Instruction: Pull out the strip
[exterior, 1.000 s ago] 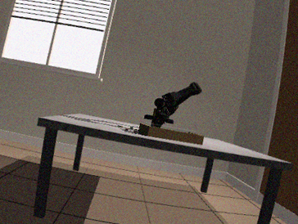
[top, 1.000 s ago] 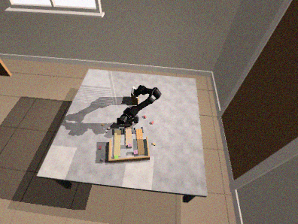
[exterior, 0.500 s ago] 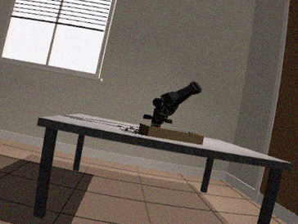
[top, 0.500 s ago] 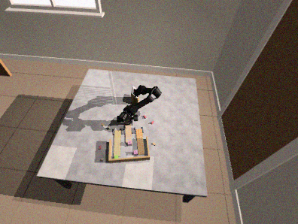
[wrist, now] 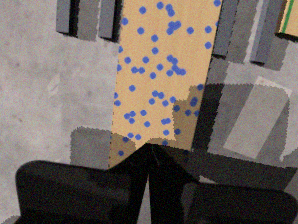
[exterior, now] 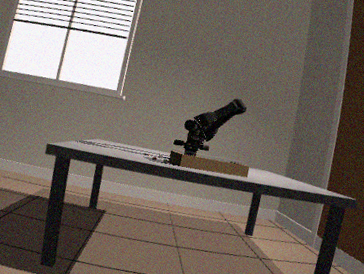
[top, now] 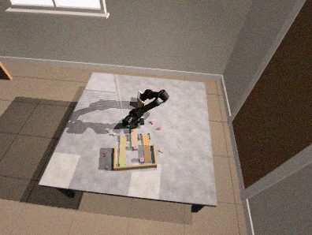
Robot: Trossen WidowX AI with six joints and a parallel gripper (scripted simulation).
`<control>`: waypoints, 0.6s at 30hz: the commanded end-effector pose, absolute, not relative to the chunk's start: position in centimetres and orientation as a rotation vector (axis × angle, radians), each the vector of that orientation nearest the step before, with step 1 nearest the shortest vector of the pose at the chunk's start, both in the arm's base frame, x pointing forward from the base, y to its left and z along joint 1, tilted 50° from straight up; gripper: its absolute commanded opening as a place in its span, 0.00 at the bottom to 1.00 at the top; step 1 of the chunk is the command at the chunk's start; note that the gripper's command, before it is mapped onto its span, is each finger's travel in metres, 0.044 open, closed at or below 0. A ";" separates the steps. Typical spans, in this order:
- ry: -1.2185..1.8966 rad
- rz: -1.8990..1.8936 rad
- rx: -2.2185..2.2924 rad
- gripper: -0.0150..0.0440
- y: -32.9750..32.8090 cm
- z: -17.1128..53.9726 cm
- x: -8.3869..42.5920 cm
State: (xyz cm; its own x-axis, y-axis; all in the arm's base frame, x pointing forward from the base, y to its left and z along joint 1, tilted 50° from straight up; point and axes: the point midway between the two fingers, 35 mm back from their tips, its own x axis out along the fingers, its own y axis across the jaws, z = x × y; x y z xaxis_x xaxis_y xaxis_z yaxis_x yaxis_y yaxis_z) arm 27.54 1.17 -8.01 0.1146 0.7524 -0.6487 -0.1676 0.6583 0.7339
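The blue-dotted strip (top: 134, 138) (wrist: 155, 80) is the middle one of three and sticks out of the tray toward the arm. My gripper (top: 133, 128) (exterior: 189, 153) (wrist: 150, 149) is shut at its outer end, low over the table; the fingertips hide the grip itself. A pink cube (top: 135, 147) is at the strip's inner end. A second pink cube (top: 142, 160) is near the tray's front wall, beside the orange-dotted strip (top: 146, 139). A green cube (top: 122, 164) is at the front end of the green-lined strip (top: 123, 147) (wrist: 291, 20). No label can be read.
The wooden tray (top: 135, 168) (exterior: 213, 165) has raised walls. Grey guide rails (wrist: 64, 17) (wrist: 108, 19) stand beside the strips. Small red pieces (top: 151, 122) (top: 159, 128) (top: 105, 154) and yellowish pieces (top: 161, 151) (top: 107, 130) lie around the tray on the table (top: 185, 158).
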 end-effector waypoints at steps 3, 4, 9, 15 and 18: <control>1.316 0.734 0.561 0.25 1.5 -8.5 26.0; 1.316 0.734 0.561 0.25 1.5 -8.6 25.9; 1.317 0.734 0.561 0.25 1.5 -8.7 25.2; 1.317 0.734 0.561 0.25 1.5 -8.9 24.2; 1.317 0.734 0.561 0.25 1.4 -9.0 23.8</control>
